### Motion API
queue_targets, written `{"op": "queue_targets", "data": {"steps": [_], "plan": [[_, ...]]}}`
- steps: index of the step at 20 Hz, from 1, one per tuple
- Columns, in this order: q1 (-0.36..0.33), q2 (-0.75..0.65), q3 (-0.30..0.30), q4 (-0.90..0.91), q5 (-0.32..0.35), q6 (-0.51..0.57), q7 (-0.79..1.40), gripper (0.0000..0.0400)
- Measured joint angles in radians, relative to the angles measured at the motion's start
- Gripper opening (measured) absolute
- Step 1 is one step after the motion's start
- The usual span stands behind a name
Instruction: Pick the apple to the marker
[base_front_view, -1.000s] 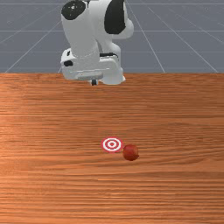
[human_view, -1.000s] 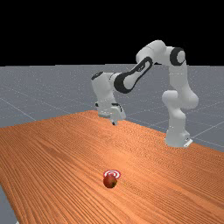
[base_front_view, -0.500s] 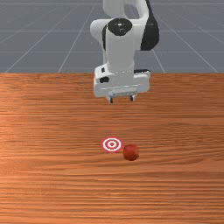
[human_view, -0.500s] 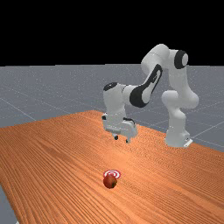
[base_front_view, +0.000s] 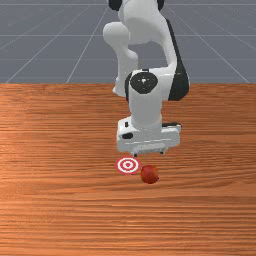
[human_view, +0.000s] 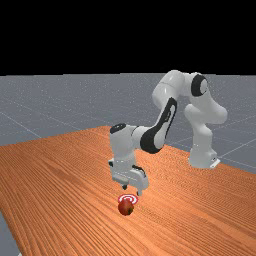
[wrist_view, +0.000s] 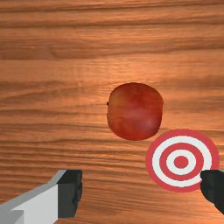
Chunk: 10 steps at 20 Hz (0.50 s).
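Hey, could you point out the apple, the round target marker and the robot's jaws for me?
Apple (wrist_view: 135, 112): wrist view, the middle of its red upper side.
Marker (base_front_view: 128, 165): front view, the red dot at its centre.
Jaws: far view, standing open above the table (human_view: 65, 185), whose point lies on bare wood.

The apple (base_front_view: 149, 174) lies just beside the marker (base_front_view: 128, 165), the hand (base_front_view: 149, 153) near both.

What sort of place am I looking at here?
Probably a simulated robotics test area: a robot arm reaches over a wooden table, where an apple sits beside a bullseye marker.
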Motion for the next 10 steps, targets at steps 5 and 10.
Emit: {"op": "queue_targets", "data": {"steps": [5, 10], "plan": [[0.014, 0.140, 0.000, 0.147, -0.009, 0.007, 0.025, 0.0400], [0.020, 0.241, -0.017, 0.246, -0.024, 0.010, 0.053, 0.0400]]}}
